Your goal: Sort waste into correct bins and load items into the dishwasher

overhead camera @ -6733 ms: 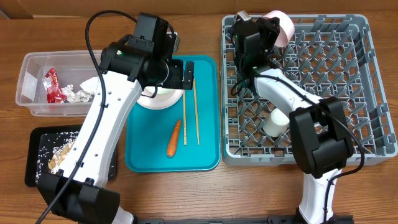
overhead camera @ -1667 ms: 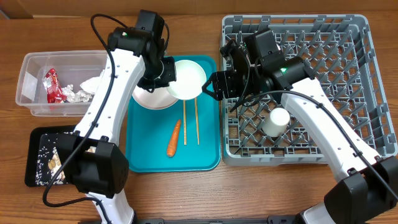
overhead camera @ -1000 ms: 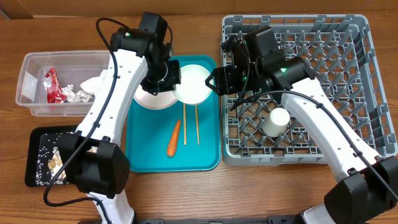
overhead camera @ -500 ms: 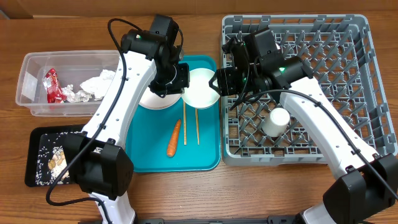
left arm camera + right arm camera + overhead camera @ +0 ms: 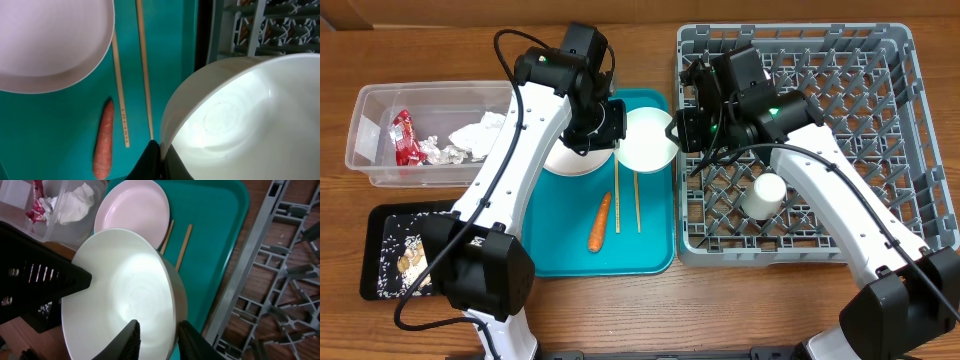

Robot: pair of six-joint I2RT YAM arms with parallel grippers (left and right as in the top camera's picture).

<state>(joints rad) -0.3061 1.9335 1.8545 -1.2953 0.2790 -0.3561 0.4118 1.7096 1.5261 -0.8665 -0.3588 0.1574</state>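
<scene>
Bowl hand-over: the white bowl (image 5: 647,140) passes from the left gripper (image 5: 617,128) to the right gripper (image 5: 678,132)

The bowl is held up over the right end of the teal tray (image 5: 550,262), just beside the grey dish rack (image 5: 920,150); the left gripper is pinched shut on one side of its rim; the right gripper straddles the opposite rim with jaws partly apart, one finger (image 5: 134,337) inside the bowl and one outside, and bowl surface shows between the inner finger and the rim, so I judge it not yet clamped. To do it well, the right jaws should seat firmly on the rim before the left lets go; then the bowl should lift clear of the chopsticks (image 5: 618,195) and carrot (image 5: 599,222), and go into the rack away from the small cup (image 5: 763,195).
</scene>
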